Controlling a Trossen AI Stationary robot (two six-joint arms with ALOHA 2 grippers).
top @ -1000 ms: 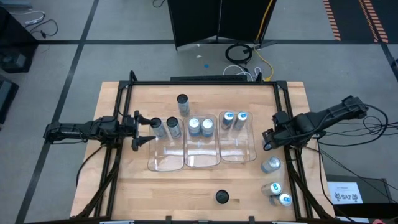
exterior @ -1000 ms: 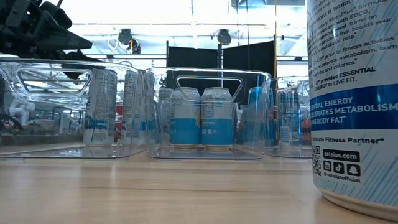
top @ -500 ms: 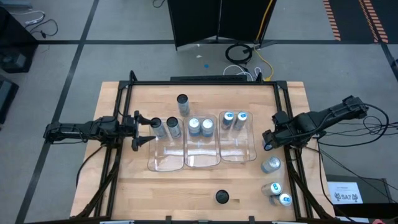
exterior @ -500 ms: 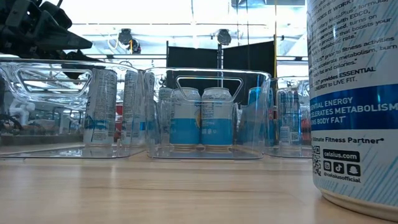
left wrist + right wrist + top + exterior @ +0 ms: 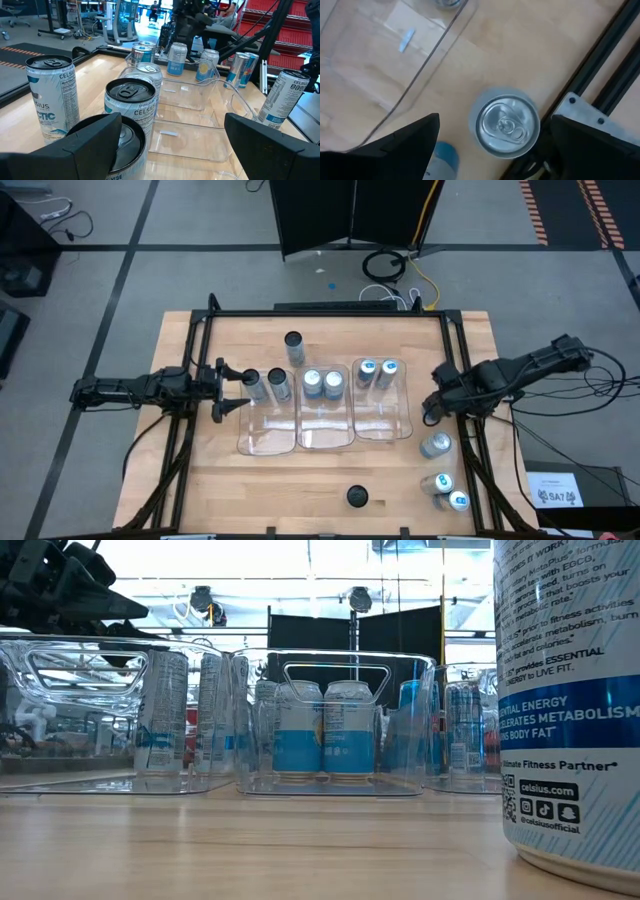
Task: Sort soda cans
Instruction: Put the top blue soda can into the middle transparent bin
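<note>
1. The right hand (image 5: 432, 408) hovers at the worktop's (image 5: 330, 470) right edge, fingers spread wide and holding nothing. The silver-topped can (image 5: 435, 444) stands upright just beyond it, toward 6 o'clock in the high view, its long axis vertical.
2. In the right wrist view another silver-topped can (image 5: 507, 123) sits squarely between the two dark fingers (image 5: 390, 145), top facing the camera. A straight descent would probably straddle it.
3. The right arm is much the nearer one. Two blue-topped cans (image 5: 447, 491) wait farther along the same edge, toward 6 o'clock.
4. The left hand (image 5: 228, 389) waits at the left tray's (image 5: 262, 442) 9 o'clock side, fingers equally wide and empty, with two dark-topped cans (image 5: 267, 386) just in front of it.
5. The high view shows the three clear trays and their colour groups. The right wrist view alone shows the alignment over the can. The low view shows only cans through tray walls and one can (image 5: 570, 700) close to the lens.
</note>
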